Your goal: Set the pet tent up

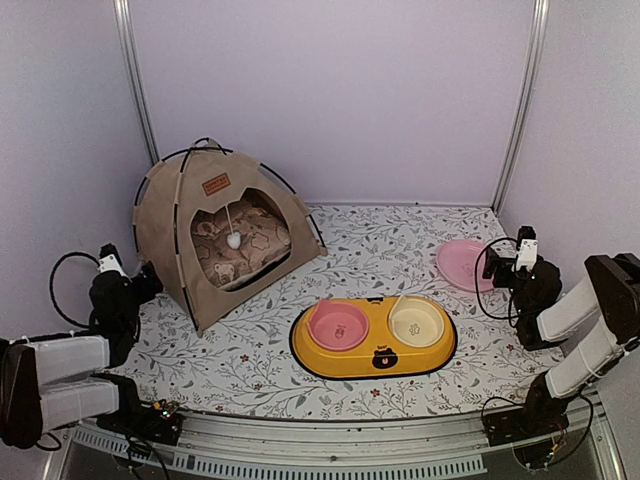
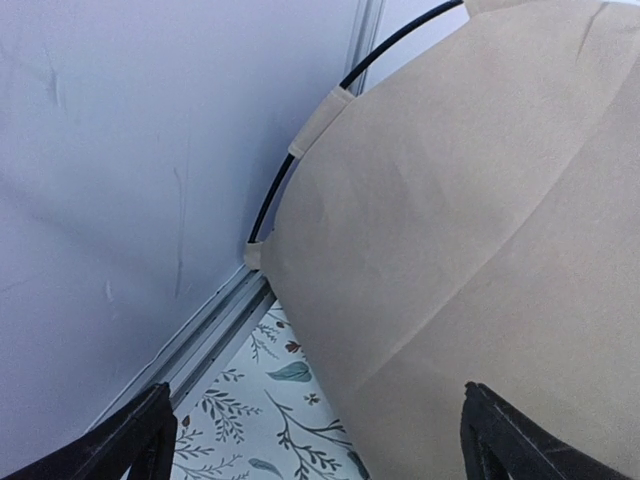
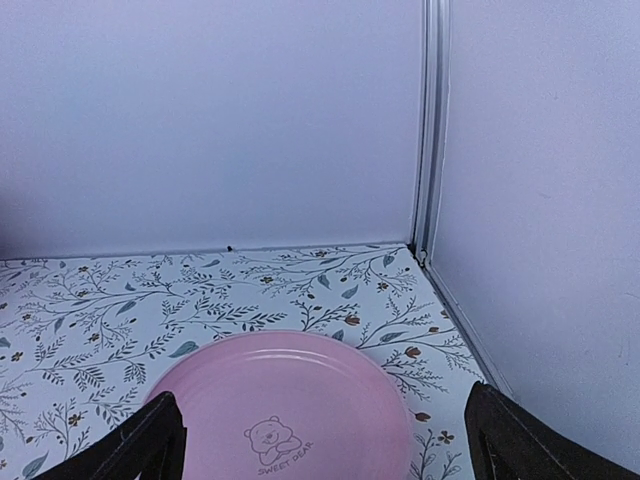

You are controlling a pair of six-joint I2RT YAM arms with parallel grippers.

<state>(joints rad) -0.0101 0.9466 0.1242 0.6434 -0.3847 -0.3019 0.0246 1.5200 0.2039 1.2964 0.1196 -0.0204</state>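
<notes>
By the left wall (image 1: pixel 60 150) stands the pet tent (image 1: pixel 180 230), left claw (image 2: pixel 317 400) alongside.

Lab test booth, plain lilac walls (image 1: pixel 330 90), aluminium frame posts (image 1: pixel 135 80)

- In the left wrist view the pet tent (image 2: pixel 480 230) runs off the top, right and bottom edges; little of its black pole (image 2: pixel 268 205) shows.
- The cushion (image 1: pixel 240 250) is partly hidden inside it, and the label (image 1: pixel 216 184) is too small to read.
- The pink plate (image 3: pixel 290 410) is cut by the right wrist view's bottom edge.
</notes>
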